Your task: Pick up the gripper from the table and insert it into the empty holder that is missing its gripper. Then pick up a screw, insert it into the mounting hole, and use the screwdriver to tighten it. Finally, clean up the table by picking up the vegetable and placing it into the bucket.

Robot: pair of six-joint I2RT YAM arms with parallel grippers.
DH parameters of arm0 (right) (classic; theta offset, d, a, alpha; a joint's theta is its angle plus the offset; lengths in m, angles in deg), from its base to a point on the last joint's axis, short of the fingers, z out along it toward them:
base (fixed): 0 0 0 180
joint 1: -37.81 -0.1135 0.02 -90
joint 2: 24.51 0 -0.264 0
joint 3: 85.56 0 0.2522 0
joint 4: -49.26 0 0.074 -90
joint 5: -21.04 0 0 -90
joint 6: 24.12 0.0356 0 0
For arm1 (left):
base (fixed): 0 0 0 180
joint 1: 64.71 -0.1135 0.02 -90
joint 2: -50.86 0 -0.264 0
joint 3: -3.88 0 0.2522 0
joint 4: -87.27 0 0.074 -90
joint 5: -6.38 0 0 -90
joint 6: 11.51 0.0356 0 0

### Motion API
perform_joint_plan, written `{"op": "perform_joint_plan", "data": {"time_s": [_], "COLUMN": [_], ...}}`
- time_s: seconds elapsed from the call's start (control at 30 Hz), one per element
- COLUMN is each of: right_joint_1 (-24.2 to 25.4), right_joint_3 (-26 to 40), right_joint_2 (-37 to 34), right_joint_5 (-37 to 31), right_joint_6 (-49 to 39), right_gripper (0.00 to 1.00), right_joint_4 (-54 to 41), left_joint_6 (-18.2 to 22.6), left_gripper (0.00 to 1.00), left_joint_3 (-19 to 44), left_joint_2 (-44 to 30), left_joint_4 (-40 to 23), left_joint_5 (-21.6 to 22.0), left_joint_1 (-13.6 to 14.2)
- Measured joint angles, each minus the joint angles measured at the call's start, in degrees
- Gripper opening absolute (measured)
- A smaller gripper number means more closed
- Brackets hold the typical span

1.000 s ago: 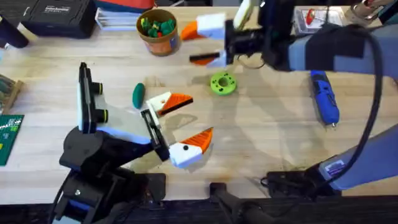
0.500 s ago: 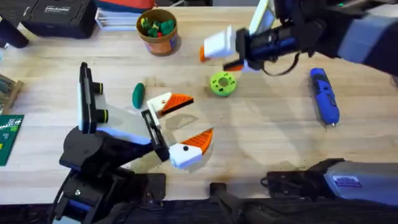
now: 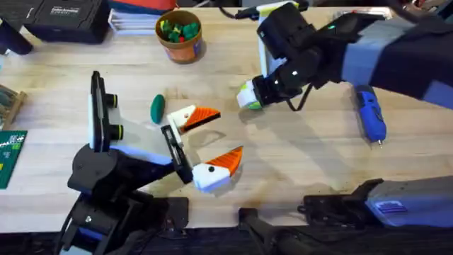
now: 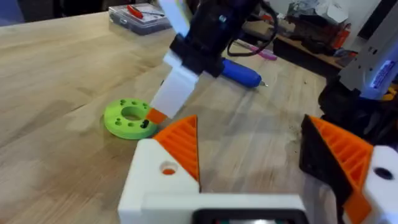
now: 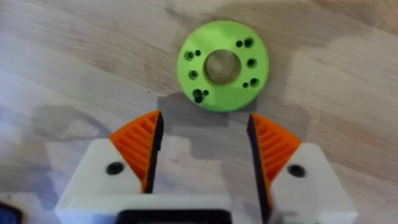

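Note:
My right gripper [image 3: 253, 99] [image 5: 202, 155] points down, open, right over a lime-green disc [image 3: 243, 96] [image 5: 222, 65]; the disc lies just beyond its orange pads. My left gripper [image 3: 226, 132] [image 4: 249, 162] rests open near the table's [image 3: 297, 163] front. Both its white fingers carry orange pads. The dark green vegetable [image 3: 157, 108] lies just left of it. The blue screwdriver [image 3: 369, 113] [image 4: 242, 71] lies at the right. The bucket [image 3: 179, 34] stands at the back, with small toys inside. A loose gripper piece, an empty holder and a screw are out of view.
A clear parts box [image 3: 357, 18] [image 4: 140, 15] sits at the back right. A black case [image 3: 64, 18] is at the back left, and a green circuit board [image 3: 10, 156] lies at the left edge. Bare wood lies between the left gripper and the screwdriver.
The right arm has swung from the back, beside the bucket, toward the front and tipped down over the lime-green disc, staying open. The left arm has not moved.

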Motion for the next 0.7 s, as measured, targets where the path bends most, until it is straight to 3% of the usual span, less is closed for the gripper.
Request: {"op": "perform_joint_plan", "data": {"time_s": [0.3, 0.7], "right_joint_1": [-0.3, -1.6], "right_joint_3": [0.0, 0.0], "right_joint_2": [-3.7, -4.4], "right_joint_5": [-1.9, -1.9], "right_joint_6": [-0.2, -0.6], "right_gripper": [0.494, 0.35], "right_joint_4": [2.7, 5.5], "left_joint_6": [0.0, 0.0], "left_gripper": [0.986, 0.985], "left_joint_3": [0.0, 0.0], "left_joint_2": [0.0, 0.0], "left_joint_4": [0.0, 0.0], "left_joint_5": [0.0, -0.2], "left_joint_1": [0.0, 0.0]}}
